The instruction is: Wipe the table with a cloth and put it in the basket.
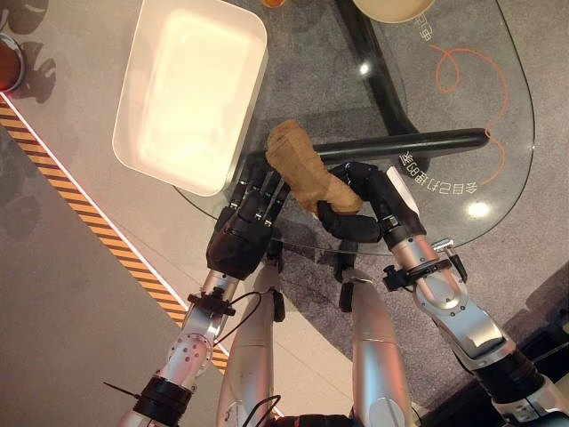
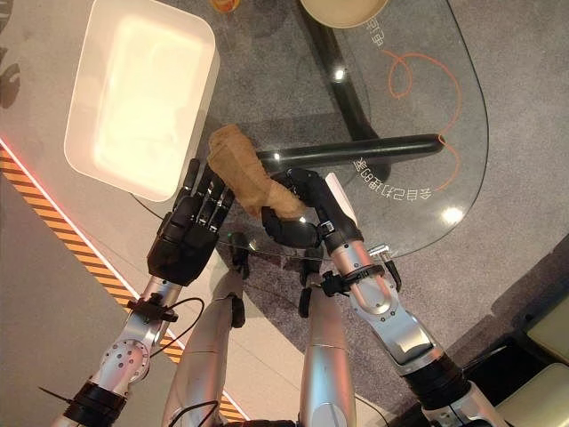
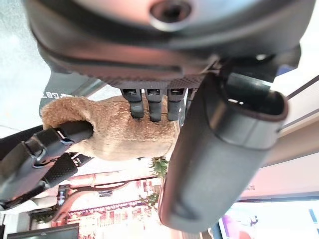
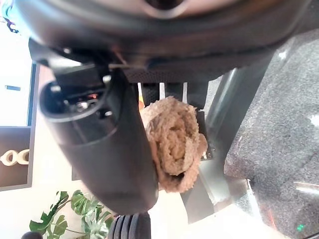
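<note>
A tan cloth [image 1: 307, 169], rolled into a thick bundle, sits above the near edge of the glass table [image 1: 462, 107], held by the right hand alone. The right hand [image 1: 369, 209] is clenched around the cloth's near end: its fingers and thumb wrap the roll, and in the right wrist view the rolled end [image 4: 174, 144] shows as a spiral pressed against the thumb. The left hand [image 1: 249, 222] lies just to the left of the cloth with its fingers [image 1: 267, 189] extended and only slightly bent, the tips touching the side of the roll; the left wrist view shows those fingertips [image 3: 149, 102] resting on the fuzzy surface of the cloth [image 3: 109, 129] without curling around it, while the right hand's dark fingers [image 3: 55, 142] grip the bundle from the other side. The far end of the cloth points up and away toward a white rectangular basket [image 1: 133, 116], which stands on the table's far left part, close to the cloth but apart from it. A black bar [image 1: 409, 142] of the table frame runs under the glass just beyond the hands. An orange looping line [image 1: 462, 67] marks the glass to the right, and a round beige bowl [image 1: 391, 9] sits at the far edge.
</note>
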{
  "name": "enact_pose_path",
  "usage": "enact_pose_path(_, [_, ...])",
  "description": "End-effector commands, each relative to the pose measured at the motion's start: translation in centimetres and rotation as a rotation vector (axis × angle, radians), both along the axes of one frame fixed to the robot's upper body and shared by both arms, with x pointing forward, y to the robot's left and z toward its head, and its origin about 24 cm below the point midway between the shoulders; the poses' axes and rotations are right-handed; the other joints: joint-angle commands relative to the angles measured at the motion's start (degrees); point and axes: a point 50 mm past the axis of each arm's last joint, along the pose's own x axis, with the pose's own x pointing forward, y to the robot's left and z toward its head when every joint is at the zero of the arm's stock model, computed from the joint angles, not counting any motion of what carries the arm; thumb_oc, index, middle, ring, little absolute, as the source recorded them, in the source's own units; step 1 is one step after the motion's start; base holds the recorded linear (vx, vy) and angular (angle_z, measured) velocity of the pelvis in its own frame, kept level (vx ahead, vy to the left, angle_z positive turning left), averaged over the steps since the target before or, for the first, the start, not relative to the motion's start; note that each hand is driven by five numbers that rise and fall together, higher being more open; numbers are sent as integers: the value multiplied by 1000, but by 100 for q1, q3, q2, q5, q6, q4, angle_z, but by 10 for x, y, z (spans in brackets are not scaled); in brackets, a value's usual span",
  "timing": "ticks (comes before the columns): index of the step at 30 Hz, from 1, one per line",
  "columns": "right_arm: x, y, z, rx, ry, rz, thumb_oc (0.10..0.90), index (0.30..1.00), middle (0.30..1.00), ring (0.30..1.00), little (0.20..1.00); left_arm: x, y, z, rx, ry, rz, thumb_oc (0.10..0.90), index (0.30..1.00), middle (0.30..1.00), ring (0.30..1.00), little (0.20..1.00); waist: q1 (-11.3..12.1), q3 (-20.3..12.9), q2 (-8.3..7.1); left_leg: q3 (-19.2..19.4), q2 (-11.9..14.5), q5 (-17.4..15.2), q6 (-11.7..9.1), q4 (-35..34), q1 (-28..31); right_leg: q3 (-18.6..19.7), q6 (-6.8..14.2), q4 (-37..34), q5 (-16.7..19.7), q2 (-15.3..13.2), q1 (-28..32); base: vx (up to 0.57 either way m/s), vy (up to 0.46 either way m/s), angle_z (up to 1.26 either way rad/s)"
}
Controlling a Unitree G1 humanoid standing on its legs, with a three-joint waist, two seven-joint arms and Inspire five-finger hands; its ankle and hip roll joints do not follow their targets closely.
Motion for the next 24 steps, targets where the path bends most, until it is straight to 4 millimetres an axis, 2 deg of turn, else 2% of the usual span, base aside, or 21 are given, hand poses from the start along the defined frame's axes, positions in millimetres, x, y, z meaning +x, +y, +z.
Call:
enact_pose_path(1, [-33, 42, 67, 100, -369, 261, 100, 300, 300, 300, 200, -15, -25, 25, 50, -152, -148, 800, 900, 900, 900, 900, 52, -151, -82, 507, -239, -1145, 76, 956, 47, 5, 142, -980, 706, 514, 127, 7, 32, -2])
enact_pose_path(8, [-27, 31, 66, 166, -398, 115, 100, 300, 300, 300, 200, -17, -25, 23, 40, -139, -146, 800, 900, 900, 900, 900, 52, -151, -57, 528, -254, -1158, 81, 923, 93, 7, 150, -999, 716, 502, 155, 0, 0, 0])
enact_pose_path(14, [-30, 29, 69, 154, -422, 99, 100, 300, 300, 300, 200, -19, -24, 23, 26, -137, -143, 800, 900, 900, 900, 900, 24, -151, -67, 534, -269, -1151, 79, 894, 98, 14, 158, -1023, 733, 513, 157, 0, 0, 0])
enact_pose_path(18, [-33, 33, 68, 80, -425, 116, 100, 300, 300, 300, 200, -20, -23, 24, 40, -151, -144, 800, 900, 900, 900, 900, 26, -151, -54, 556, -261, -1138, 83, 863, 121, 34, 162, -1033, 740, 508, 164, 0, 0, 0])
enact_pose_path(24, [-34, 42, 68, -146, -564, 61, 100, 300, 300, 300, 200, -21, -25, 32, 4, -209, -157, 800, 900, 900, 900, 900, 61, -151, -17, 528, -292, -1140, 82, 822, 115, 10, 183, -1063, 743, 492, 158, 0, 0, 0])
